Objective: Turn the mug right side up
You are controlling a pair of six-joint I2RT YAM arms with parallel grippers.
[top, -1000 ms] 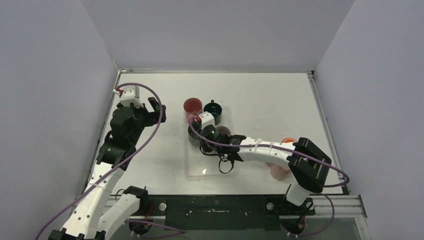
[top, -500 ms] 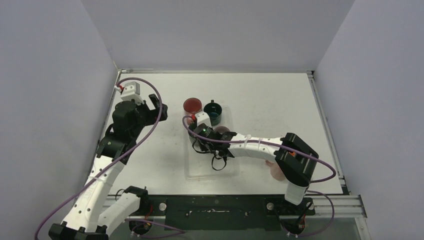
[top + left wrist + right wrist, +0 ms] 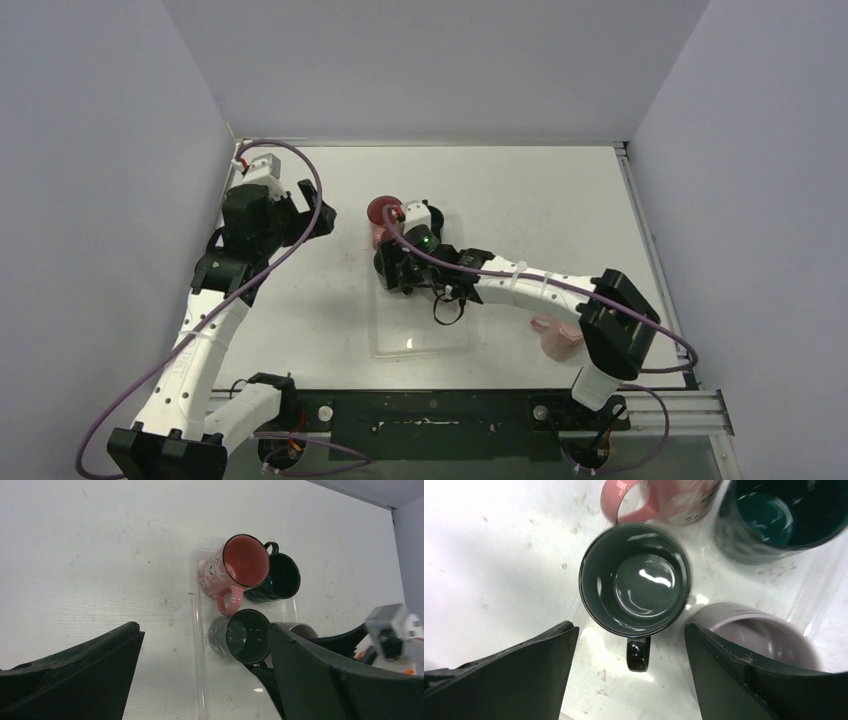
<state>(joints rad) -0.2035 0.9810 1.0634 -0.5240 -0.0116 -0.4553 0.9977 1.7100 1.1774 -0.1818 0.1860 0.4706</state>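
Observation:
The dark grey mug (image 3: 634,592) stands upright, mouth up, in the clear tray (image 3: 420,335), its handle pointing toward the near side. My right gripper (image 3: 629,630) hangs open right over it, one finger on each side and touching nothing. The left wrist view shows the same mug (image 3: 245,635) standing free. In the top view the right gripper (image 3: 400,270) covers most of it. My left gripper (image 3: 315,215) is open and empty over the bare table, left of the tray.
Beside the grey mug in the tray stand a pink mug (image 3: 664,497), a dark teal mug (image 3: 774,515) and a lilac mug (image 3: 764,635), all close together. A pink cup (image 3: 555,338) lies on the table by the right arm's elbow.
My right gripper has opened and let go of the dark grey mug, which now stands upright, and has shifted slightly toward the back. The left arm has stayed nearly in place.

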